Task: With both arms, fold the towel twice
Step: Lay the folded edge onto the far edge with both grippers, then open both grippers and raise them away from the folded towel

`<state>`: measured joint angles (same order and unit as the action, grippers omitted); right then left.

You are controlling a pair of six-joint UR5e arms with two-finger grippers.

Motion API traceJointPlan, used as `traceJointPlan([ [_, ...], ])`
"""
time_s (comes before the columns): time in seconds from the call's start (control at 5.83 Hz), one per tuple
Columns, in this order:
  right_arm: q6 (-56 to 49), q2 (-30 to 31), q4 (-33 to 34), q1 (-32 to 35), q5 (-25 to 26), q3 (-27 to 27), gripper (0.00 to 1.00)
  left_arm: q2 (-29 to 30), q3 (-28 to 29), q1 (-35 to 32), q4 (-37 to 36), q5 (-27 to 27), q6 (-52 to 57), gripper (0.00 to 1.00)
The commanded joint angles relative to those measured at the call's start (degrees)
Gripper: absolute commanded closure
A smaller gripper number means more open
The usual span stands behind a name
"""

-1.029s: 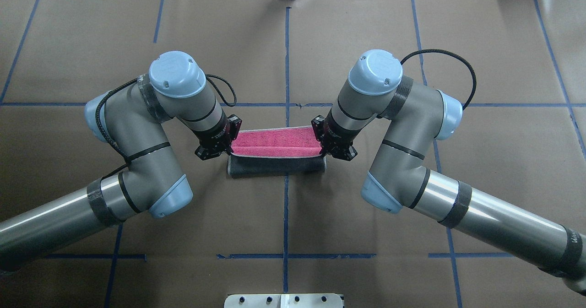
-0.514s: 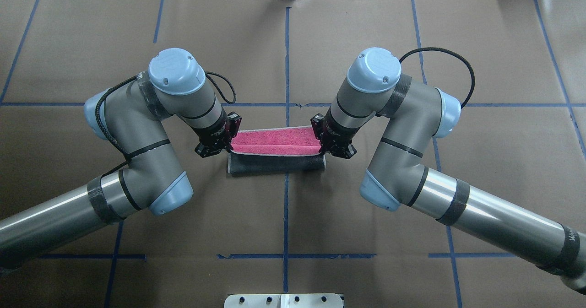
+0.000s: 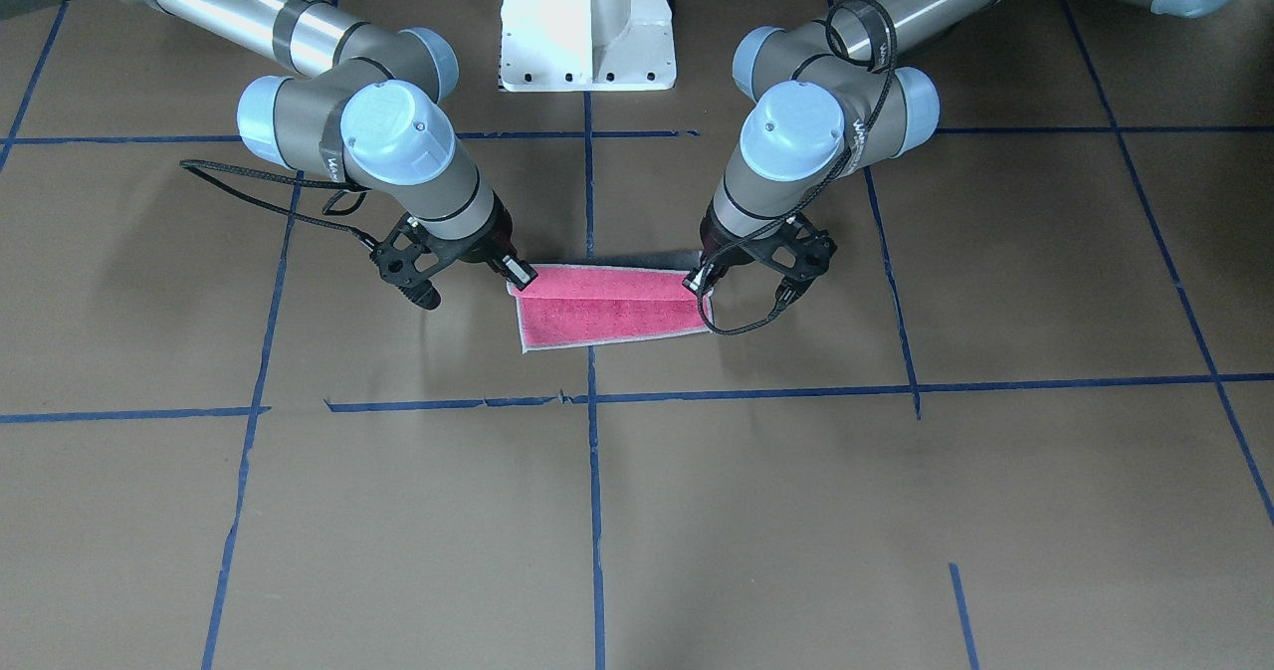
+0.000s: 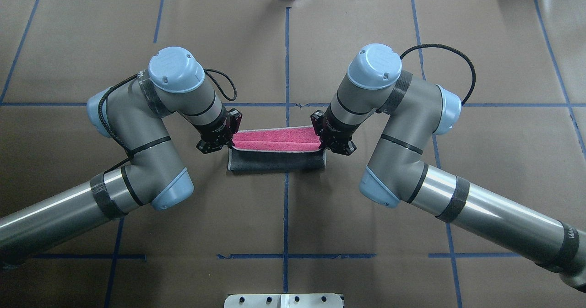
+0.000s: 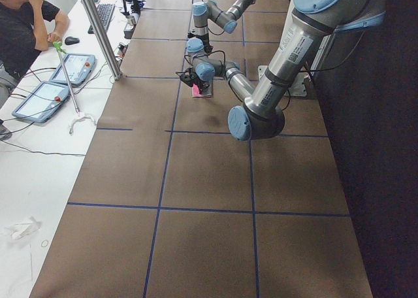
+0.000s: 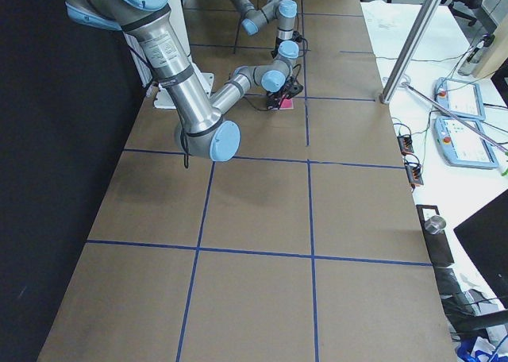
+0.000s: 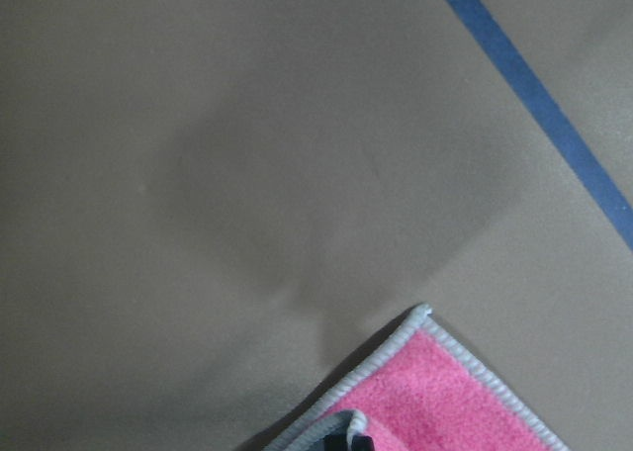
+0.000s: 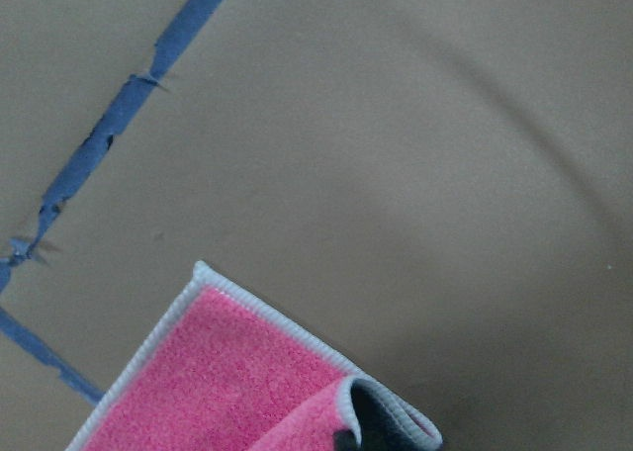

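Overhead exterior: left tool [image 4: 228,144] and right tool [image 4: 321,146], each tight on one towel [image 4: 274,160] corner.

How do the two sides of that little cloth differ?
Colour: on the towel the pink face is bright, the grey face dark. Pose: the pink face looks up from the table, while the grey face shows on the flap that the left gripper and right gripper hold raised. Both faces share a whitish stitched border.
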<state>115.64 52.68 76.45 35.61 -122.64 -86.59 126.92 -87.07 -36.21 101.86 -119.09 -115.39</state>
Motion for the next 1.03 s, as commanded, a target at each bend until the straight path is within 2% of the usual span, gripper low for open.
traceJointPlan([
  [0.0, -2.8, 0.1, -5.8, 0.2, 2.0, 2.3, 0.01, 0.0, 0.1, -0.9, 1.6, 0.4, 0.4, 0.57],
  [0.17, -3.2, 0.3, -6.7, 0.0, 8.1, 3.3, 0.00, -0.1, 0.3, -2.3, 4.1, 0.7, 1.2, 0.01],
  [0.34, -4.4, 0.0, -6.7, 0.0, 9.9, 3.1, 0.00, -0.1, 0.2, -2.4, 4.2, 0.7, 6.0, 0.00],
  [0.86, -14.9, 1.8, -6.2, 8.0, 9.0, 0.4, 0.00, -0.5, 0.0, -8.2, 4.2, 0.7, 19.5, 0.00],
])
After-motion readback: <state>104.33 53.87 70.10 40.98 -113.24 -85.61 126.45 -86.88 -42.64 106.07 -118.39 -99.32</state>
